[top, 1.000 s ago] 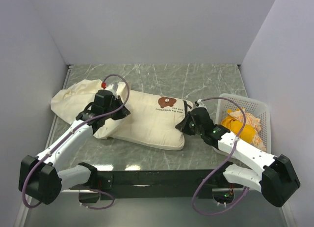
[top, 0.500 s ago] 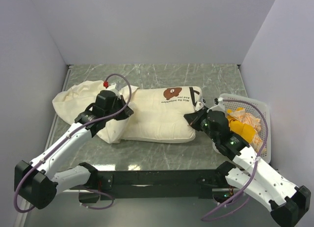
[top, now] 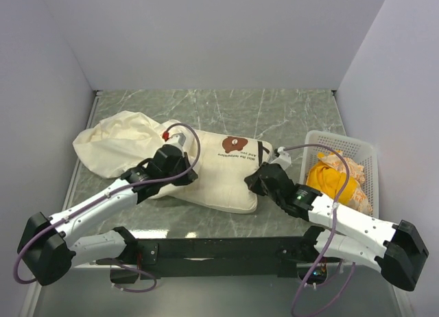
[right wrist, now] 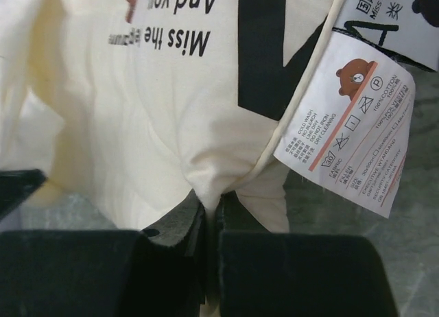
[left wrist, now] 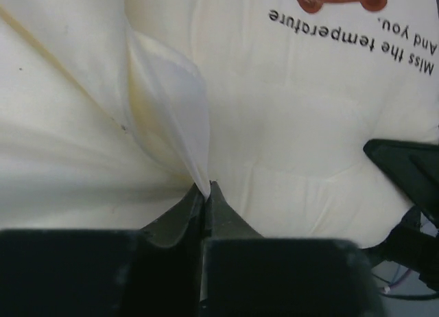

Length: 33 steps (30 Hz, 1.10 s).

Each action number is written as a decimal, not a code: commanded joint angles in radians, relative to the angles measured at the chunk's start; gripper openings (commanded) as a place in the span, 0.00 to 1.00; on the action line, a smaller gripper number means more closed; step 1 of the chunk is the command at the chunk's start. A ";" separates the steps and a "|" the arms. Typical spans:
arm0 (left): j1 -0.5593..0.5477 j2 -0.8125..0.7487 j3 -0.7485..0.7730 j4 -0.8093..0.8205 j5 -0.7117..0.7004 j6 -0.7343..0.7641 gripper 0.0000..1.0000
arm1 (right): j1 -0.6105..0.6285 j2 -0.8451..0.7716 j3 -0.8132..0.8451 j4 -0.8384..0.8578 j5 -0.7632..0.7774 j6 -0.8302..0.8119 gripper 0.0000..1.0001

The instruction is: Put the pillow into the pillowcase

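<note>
— Two grips here; what do we see?
— Our left jaws pinch shut on a fold of the pillowcase (left wrist: 168,111). Our right jaws clamp the right end of the pillow (right wrist: 158,125), which lies mid-bench (top: 274,111), its left end against the pillowcase.

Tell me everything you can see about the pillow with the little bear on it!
The pillow is a puffy cream rectangle of soft cloth, lying flat across the green marbled table. It has a brown bear face, black writing, a black band and a white care tag at its right end. The right gripper pinches its cloth near that end. Its left end meets the limp pillowcase, whose fold the left gripper pinches.
</note>
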 commanded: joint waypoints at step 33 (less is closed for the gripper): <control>0.159 -0.553 -0.450 -0.363 -0.610 -0.925 0.74 | -0.028 0.124 0.054 0.045 -0.168 -0.068 0.00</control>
